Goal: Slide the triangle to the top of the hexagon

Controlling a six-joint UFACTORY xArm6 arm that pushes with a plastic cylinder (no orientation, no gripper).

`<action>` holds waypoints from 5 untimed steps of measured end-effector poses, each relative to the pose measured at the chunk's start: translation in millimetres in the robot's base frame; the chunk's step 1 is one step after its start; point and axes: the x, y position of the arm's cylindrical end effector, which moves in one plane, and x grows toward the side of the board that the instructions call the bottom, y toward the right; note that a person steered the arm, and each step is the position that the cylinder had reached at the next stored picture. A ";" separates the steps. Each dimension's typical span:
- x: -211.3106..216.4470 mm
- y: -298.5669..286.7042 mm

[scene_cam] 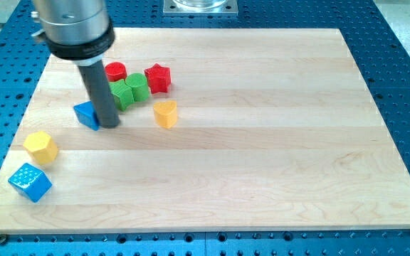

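The blue triangle (86, 114) lies on the wooden board, left of centre. My tip (108, 125) stands right against the triangle's right side. The yellow hexagon (40, 147) sits lower left of the triangle, a short gap away. The rod hides part of the triangle's right edge.
A red cylinder (115, 71), a red star (158, 77) and two green blocks (129, 90) cluster just right of the rod at the view's top. A yellow heart (165, 113) lies to the right. A blue cube (30, 182) sits near the board's bottom left corner.
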 end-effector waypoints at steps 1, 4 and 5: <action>5.5 -21.8; -12.2 -25.6; -12.1 -33.7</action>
